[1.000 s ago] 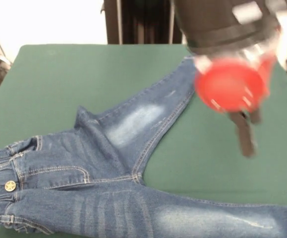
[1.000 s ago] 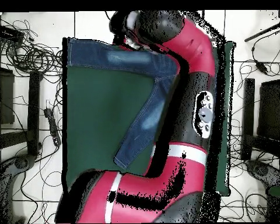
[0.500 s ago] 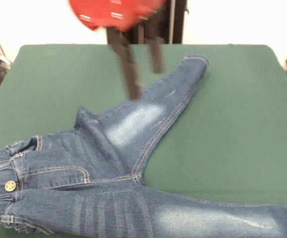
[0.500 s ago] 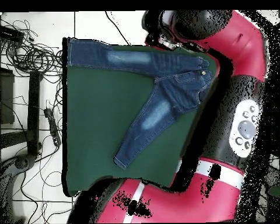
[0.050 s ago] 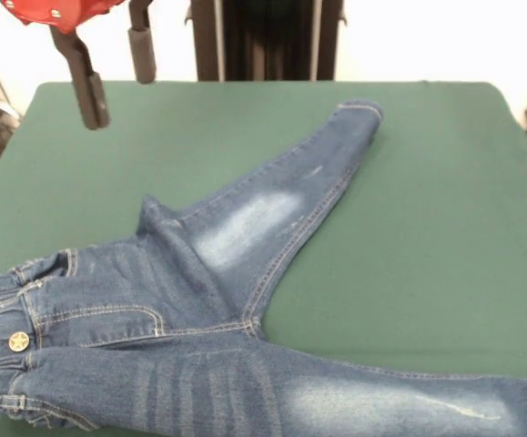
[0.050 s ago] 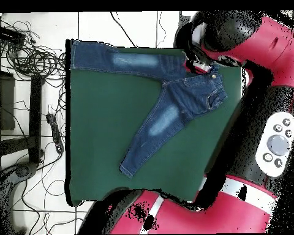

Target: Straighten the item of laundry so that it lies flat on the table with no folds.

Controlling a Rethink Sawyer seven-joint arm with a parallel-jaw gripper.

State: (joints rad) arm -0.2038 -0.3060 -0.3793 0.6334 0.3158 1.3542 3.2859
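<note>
Green worktop [image 5: 445, 209] spreads below my fingers [image 5: 116, 77], which hang apart and empty above its far left corner in the front view. Well apart from them lie the jeans [image 5: 199, 300]: waistband at the near left edge, one leg angled toward the far side, the other running along the near edge, creased at the crotch.

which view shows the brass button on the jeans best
The front view: the brass button shows plainly on the waistband of the jeans. In the overhead view it is only a tiny speck beside the arm.
</note>
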